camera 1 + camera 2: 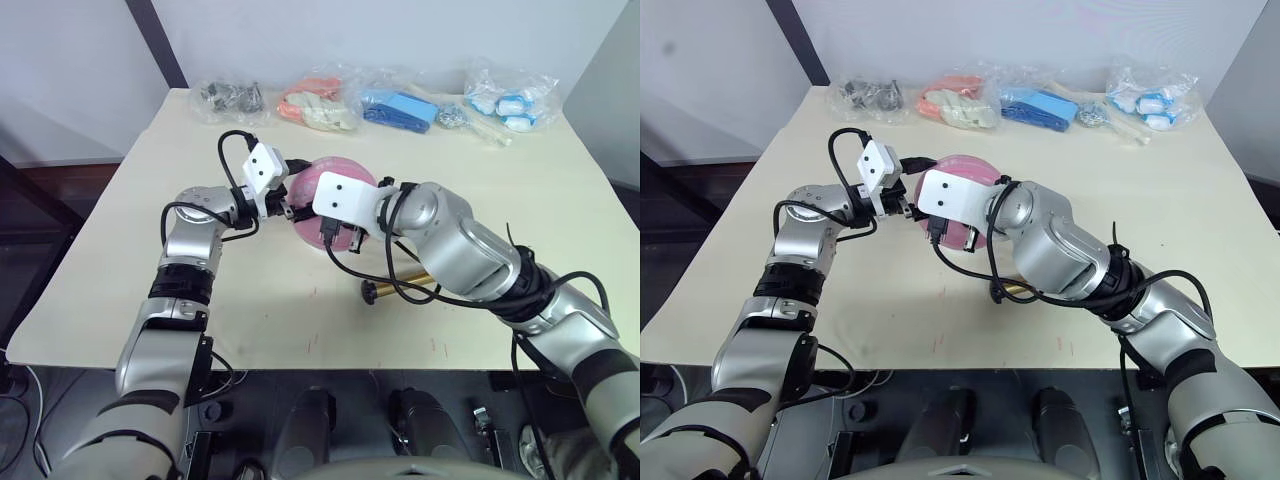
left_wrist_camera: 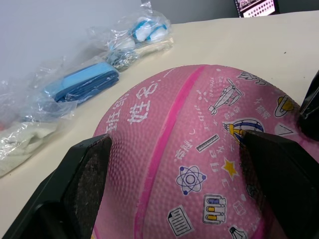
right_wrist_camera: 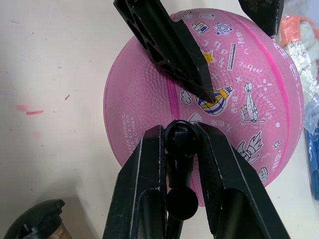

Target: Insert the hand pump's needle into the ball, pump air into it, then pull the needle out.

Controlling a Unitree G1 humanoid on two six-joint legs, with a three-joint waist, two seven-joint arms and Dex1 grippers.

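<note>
Your left gripper [image 2: 174, 164] clamps the ball [image 3: 209, 94] between its fingers. Your right gripper [image 3: 180, 144] pinches the hose end against the ball; needle unseen, so pumping and pull-out likely remain.

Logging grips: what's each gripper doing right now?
Left gripper: shut on the ball.
Right gripper: shut on the pump's black hose end.
</note>
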